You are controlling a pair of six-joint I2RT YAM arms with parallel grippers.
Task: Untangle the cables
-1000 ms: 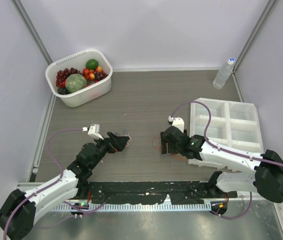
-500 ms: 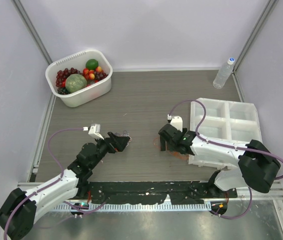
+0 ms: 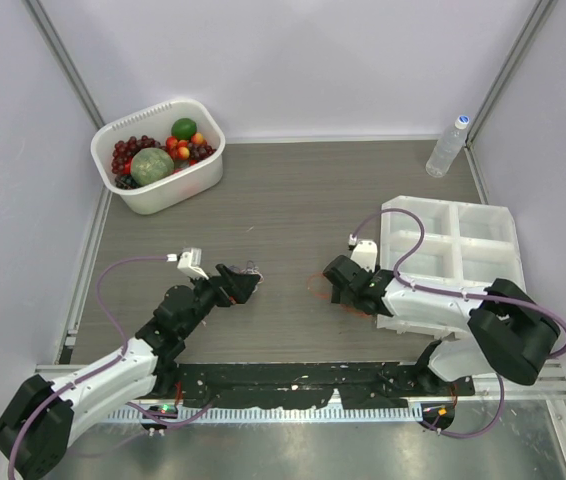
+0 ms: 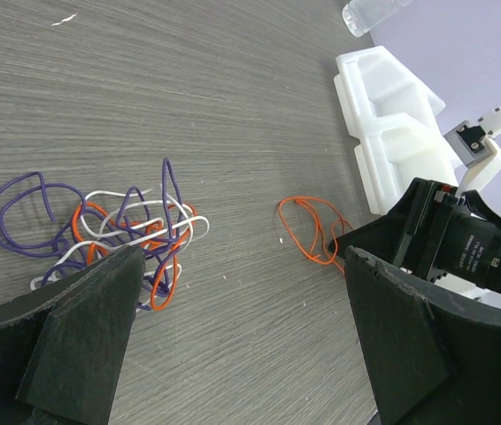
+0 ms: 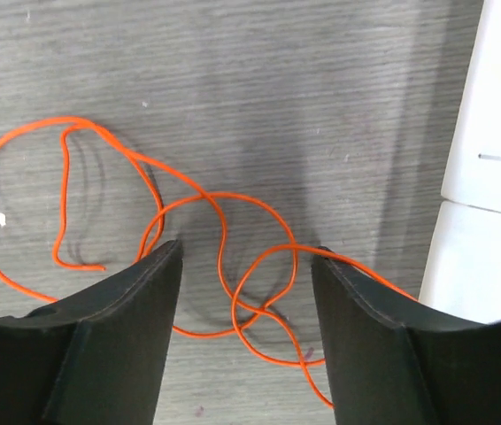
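Note:
A small tangle of purple, white and orange cables lies on the wooden table, just past the left fingertip of my left gripper. That gripper is open and holds nothing. From above, the tangle shows at the left gripper. One loose orange cable lies apart in loops on the table. My right gripper hangs low over it, open, with some loops lying between its fingers. From the left wrist, this orange cable lies in front of the right gripper.
A white compartment tray lies right of the right gripper, its edge close to that gripper. A white basket of fruit stands at the back left. A water bottle stands at the back right.
The right gripper shifted a little left and then back right over the orange cable, and its wrist turned. The left arm and the tangle stayed still.

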